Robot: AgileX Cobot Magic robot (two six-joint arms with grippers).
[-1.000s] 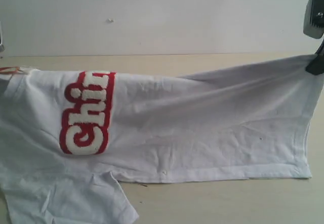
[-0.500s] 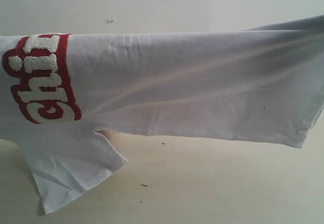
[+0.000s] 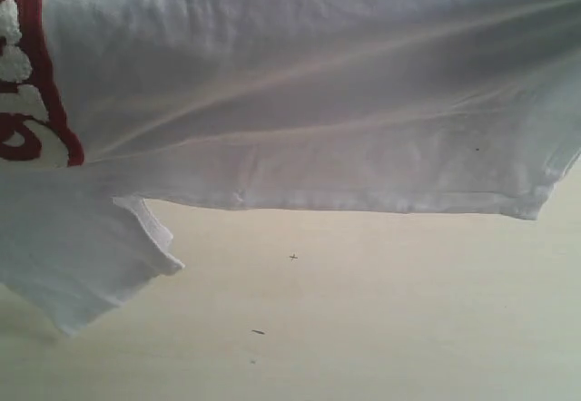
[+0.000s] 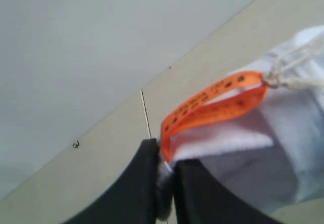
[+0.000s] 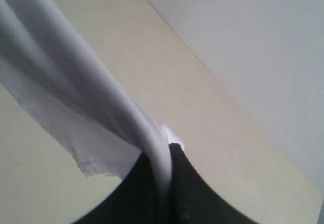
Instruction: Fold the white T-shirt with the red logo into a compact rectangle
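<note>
Both grippers are clamped on the white T-shirt (image 3: 318, 102), and I see it stretched between them, raised above the table (image 3: 381, 328). In the left wrist view the left gripper (image 4: 164, 159) has its dark jaws pinched together on a wad of white cloth at the collar, just beside the looped orange neck tag (image 4: 212, 105). In the right wrist view the right gripper (image 5: 161, 155) is closed on a thin fold of the shirt, with the rest trailing away from it.

From the exterior camera the shirt fills the whole upper part of the picture, pulled taut with long diagonal creases. Its stitched hem (image 3: 363, 201) runs nearly level across the middle. One sleeve (image 3: 82, 256) droops at the lower left; I cannot tell whether it touches the table. Only a sliver of the red logo (image 3: 36, 83) shows, at the left edge.

A second ago the shirt lay mostly on the table with most of the logo in plain sight. Since then it has been lifted and carried toward the exterior camera. The logo has slid almost out of view, the hem sits higher, and more bare table shows beneath.
</note>
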